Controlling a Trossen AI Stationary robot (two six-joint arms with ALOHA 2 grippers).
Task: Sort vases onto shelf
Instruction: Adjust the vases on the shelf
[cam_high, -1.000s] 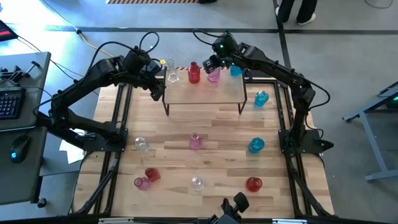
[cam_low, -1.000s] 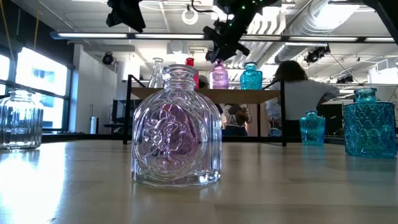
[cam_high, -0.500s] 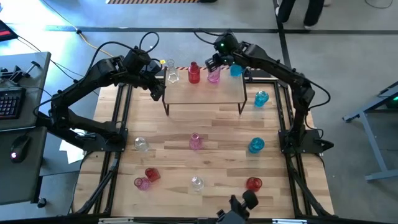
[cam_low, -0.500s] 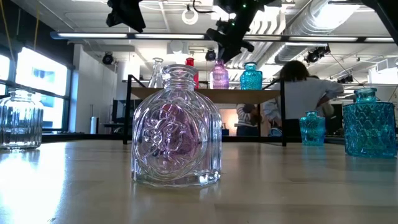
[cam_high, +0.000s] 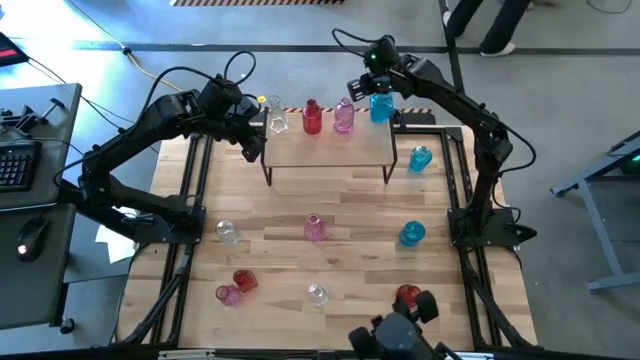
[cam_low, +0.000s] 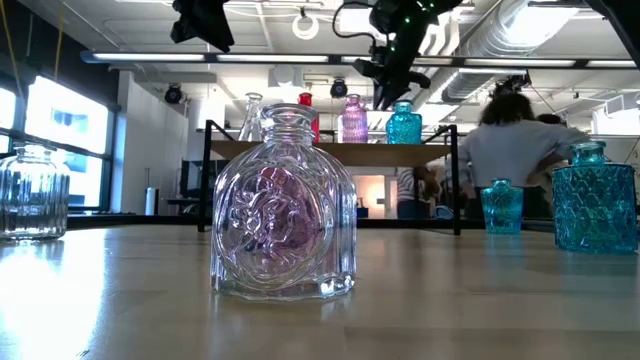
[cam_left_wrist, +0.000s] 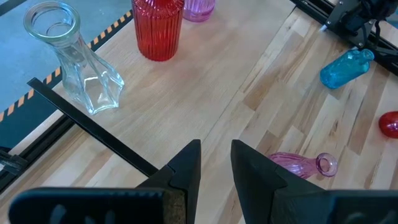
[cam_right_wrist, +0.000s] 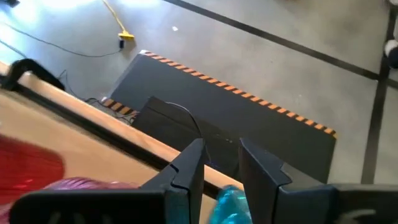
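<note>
The shelf (cam_high: 328, 150) carries a clear vase (cam_high: 277, 122), a red vase (cam_high: 312, 117), a pink vase (cam_high: 343, 116) and a blue vase (cam_high: 380, 107), all standing upright along its far edge. My right gripper (cam_high: 360, 90) hangs just above and beside the blue vase (cam_low: 404, 122), open, with nothing between its fingers (cam_right_wrist: 221, 163). My left gripper (cam_high: 255, 135) hovers over the shelf's left end, near the clear vase (cam_left_wrist: 74, 62). It is open and empty (cam_left_wrist: 214, 165). More vases are scattered on the tabletop.
On the tabletop stand a clear vase (cam_high: 227, 232), a pink one (cam_high: 315, 227), blue ones (cam_high: 412, 234) (cam_high: 420, 158), red ones (cam_high: 244, 281) (cam_high: 407, 296) and a clear one (cam_high: 317, 294). Another pink vase (cam_high: 229, 294) lies on its side. People stand beyond the far edge (cam_low: 515, 140).
My right gripper has swung from above the pink vase toward the table's right edge, turning a little, and now stands over the blue vase. The vases on the shelf have kept their places.
</note>
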